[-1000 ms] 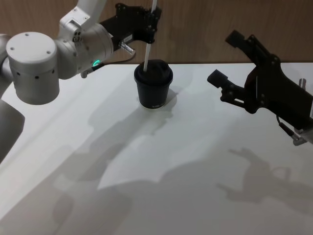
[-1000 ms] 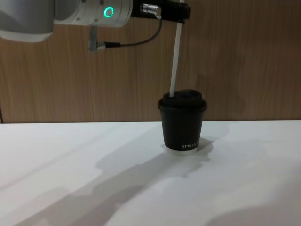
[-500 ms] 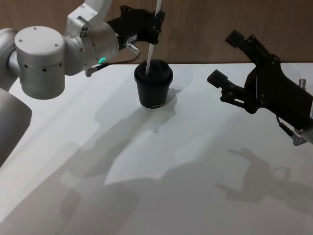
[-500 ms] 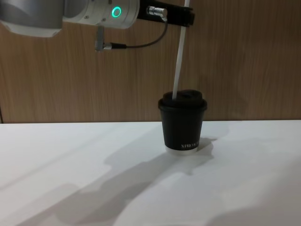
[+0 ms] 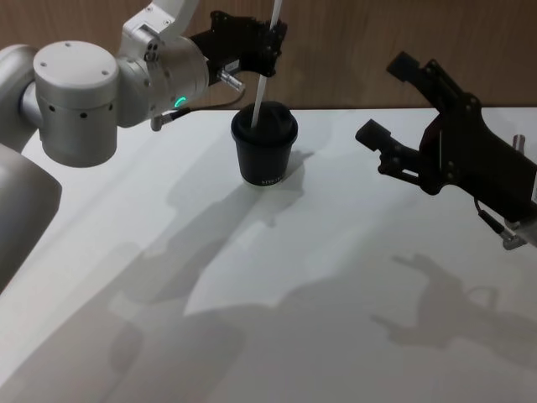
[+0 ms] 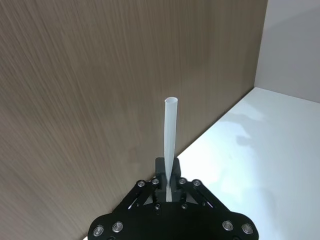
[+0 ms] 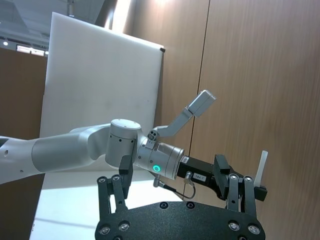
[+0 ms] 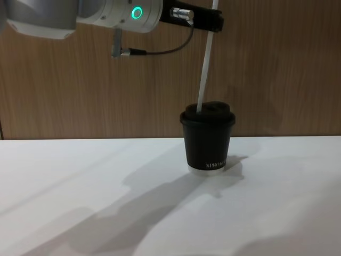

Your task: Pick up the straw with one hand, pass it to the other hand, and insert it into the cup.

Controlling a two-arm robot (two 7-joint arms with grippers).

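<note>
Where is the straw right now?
In the head view the straw is at the far left-centre of the table, its lower end at the lid of the cup, its upper part gripped by the left gripper.

Small white lettering on cup [image 8: 207, 143], illegible.

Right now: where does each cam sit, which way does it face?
Head: high, looking down at the table; both arms show, right end effector open, idle.
Chest: low, facing across at the cup.
Left wrist: on the left end effector, gripping the straw.
Right wrist: faces the left arm.
Head and chest share cup and straw.
</note>
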